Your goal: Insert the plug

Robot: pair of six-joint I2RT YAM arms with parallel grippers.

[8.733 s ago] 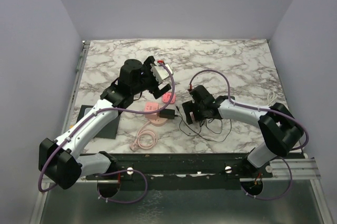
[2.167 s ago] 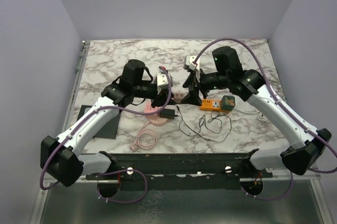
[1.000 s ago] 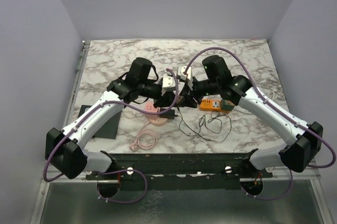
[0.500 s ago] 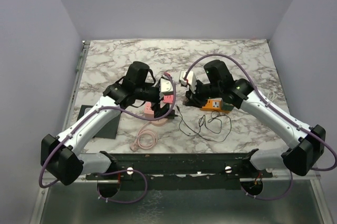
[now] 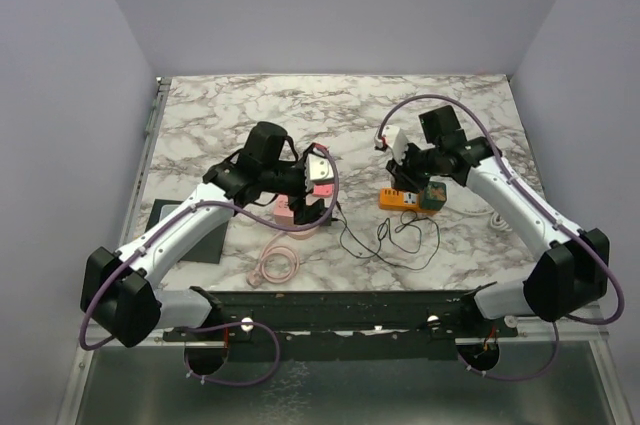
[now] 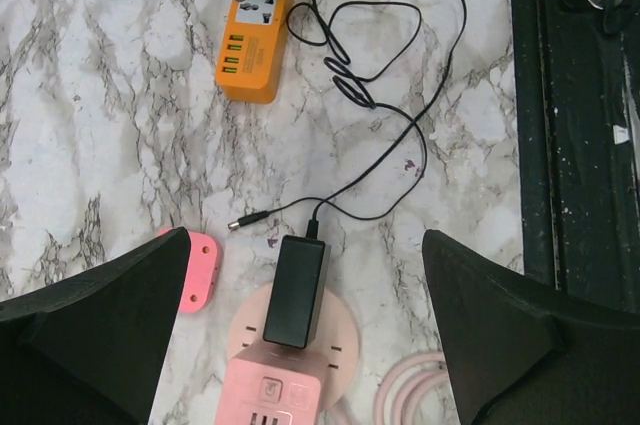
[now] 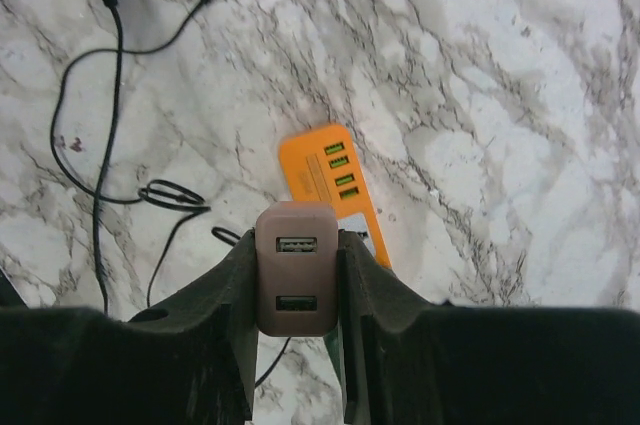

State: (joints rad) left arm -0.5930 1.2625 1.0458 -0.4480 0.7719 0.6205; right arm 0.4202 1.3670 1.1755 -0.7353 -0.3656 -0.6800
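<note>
Over the table, top view: right gripper [image 5: 408,170] hangs above orange strip [image 5: 405,201], left gripper [image 5: 308,207] by pink strip [image 5: 284,209] | left wrist: jaws spread wide, empty, adapter [image 6: 295,290] below | right wrist: jaws pinch plug [image 7: 297,270] by its flat sides; likely light, rigid, slick plastic, so that hold suits.

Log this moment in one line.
left gripper: open above black adapter on pink round socket hub | right gripper: shut on mauve two-port USB charger over orange power strip
</note>
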